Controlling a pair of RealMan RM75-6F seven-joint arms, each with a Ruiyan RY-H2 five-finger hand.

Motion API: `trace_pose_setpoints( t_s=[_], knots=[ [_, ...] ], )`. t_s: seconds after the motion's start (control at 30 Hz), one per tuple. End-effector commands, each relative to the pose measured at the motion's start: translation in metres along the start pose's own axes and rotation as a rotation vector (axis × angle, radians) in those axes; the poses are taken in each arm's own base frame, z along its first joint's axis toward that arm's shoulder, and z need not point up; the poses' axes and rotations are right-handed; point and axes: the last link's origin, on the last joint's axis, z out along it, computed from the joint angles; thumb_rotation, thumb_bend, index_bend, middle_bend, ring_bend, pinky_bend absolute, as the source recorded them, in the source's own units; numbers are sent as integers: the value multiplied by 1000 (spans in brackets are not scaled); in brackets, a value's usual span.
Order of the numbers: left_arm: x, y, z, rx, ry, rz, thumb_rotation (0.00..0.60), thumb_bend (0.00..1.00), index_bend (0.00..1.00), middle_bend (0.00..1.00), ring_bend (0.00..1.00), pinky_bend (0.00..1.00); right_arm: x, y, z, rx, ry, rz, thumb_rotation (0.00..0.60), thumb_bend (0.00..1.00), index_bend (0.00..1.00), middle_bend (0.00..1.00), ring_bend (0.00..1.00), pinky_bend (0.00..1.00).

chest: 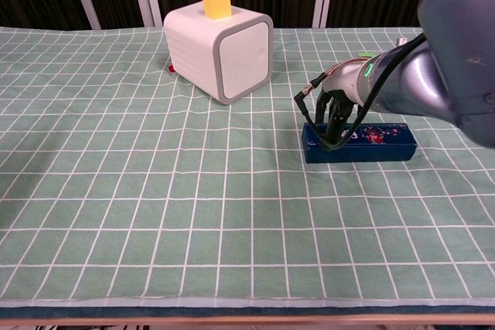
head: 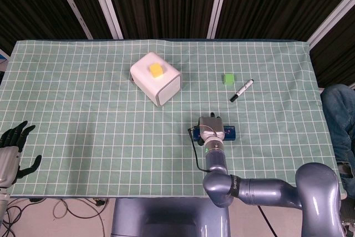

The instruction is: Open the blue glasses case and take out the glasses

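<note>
Case lies closed on the bench; right hand's fingers press its left end; left hand hangs spread, empty.

A table under a green checked cloth carries a white box upper centre, a green cube, a marker, and a blue glasses case right of centre.

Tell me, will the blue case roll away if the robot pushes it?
Probably not. The case looks long and boxy, lying flat on the cloth, so it would likely slide rather than roll. It seems stiff, keeping its shape under the right hand. Being small, it may skid when pressed at one end.
</note>
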Motion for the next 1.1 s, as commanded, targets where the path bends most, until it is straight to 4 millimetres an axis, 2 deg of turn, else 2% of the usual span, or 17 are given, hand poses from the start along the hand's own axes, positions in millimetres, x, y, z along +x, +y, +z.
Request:
trace_pose_setpoints(
  t_s=[0.03,0.37,0.6,1.1],
  knots=[
    [0,0,0,0,1,0,600,357,98,0,0,0,2,-2,-1,6,-7,-15,600,542,437,374,102,185],
    [0,0,0,-1,0,0,600,357,98,0,0,0,9,-8,-4,15,-4,-17,600,659,500,401,125,185],
    [0,0,0,-1,0,1,600,357,98,0,0,0,11,-9,-4,12,-17,-41,600,742,581,446,159,185],
    [0,0,0,0,-2,-1,600,357,98,0,0,0,16,-13,-5,4,-71,-133,600,770,596,443,162,184]
  ],
)
